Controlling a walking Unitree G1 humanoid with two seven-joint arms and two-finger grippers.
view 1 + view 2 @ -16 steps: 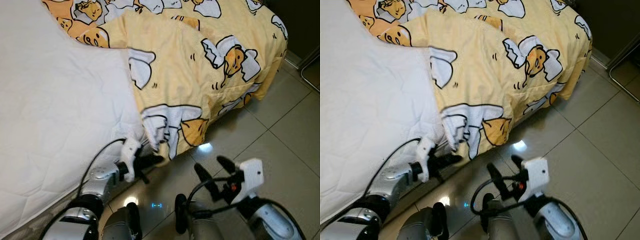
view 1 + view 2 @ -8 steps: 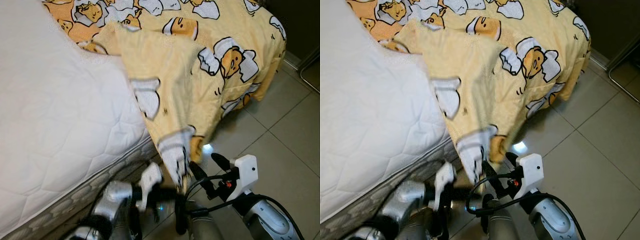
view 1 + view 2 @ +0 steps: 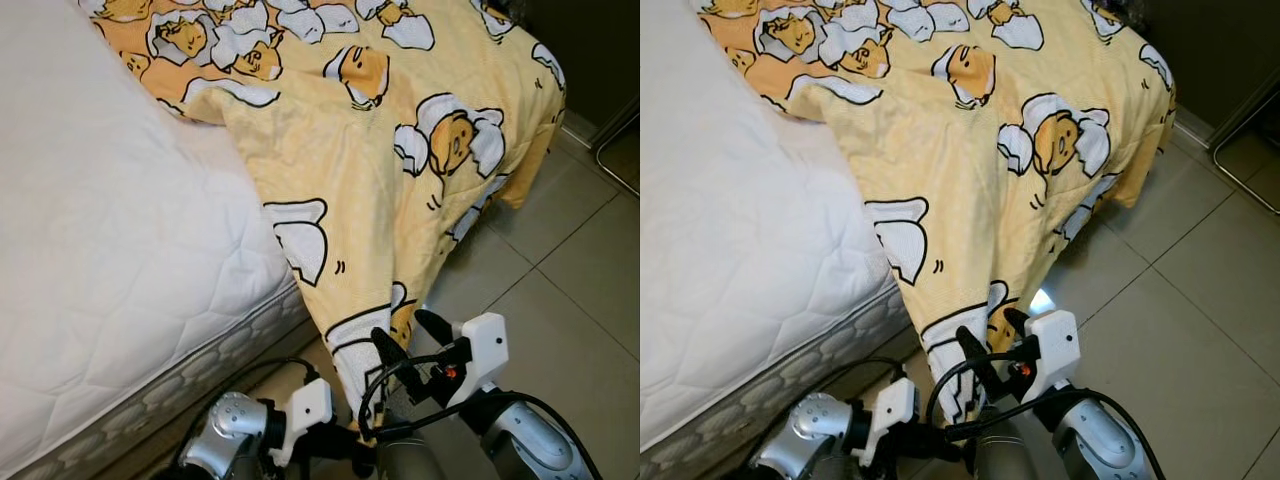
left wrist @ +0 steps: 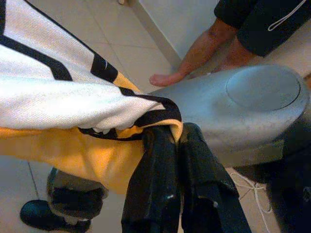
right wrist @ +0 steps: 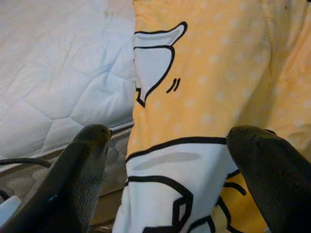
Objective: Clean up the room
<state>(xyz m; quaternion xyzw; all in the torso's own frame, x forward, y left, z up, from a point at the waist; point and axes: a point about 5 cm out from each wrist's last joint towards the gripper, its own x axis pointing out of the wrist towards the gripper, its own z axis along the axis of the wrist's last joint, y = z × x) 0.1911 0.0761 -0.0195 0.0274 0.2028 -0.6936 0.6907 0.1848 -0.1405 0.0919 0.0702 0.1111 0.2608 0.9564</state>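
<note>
Mattress: you had a white quilted mattress (image 3: 110, 260) taking up the robot's left side of the scene, its grey side panel showing along the lower edge
Blanket: you had the yellow cartoon-print blanket (image 3: 400, 130) spread over the far part of the bed, one corner hanging off the mattress edge down toward the floor in front of the robot
Floor: you stood on glossy beige floor tiles (image 3: 570, 270) with dark grout lines, a bright light reflection sitting just beside the hanging corner
Room edge: you had a dark wall and a pale baseboard (image 3: 580, 125) at the far right, behind the bed's corner
Person: your left wrist view caught a person's bare leg and foot (image 4: 194, 58) in dark shorts, standing on the tiles near a wall
Left gripper: your left gripper (image 4: 170, 141) was low by the bed, its black fingers pressed together on the blanket's lowest corner, cloth bunched between them
Right gripper: your right gripper (image 3: 405, 335) sat just beside that hanging corner, fingers spread apart with nothing between them, the blanket right ahead of the tips
</note>
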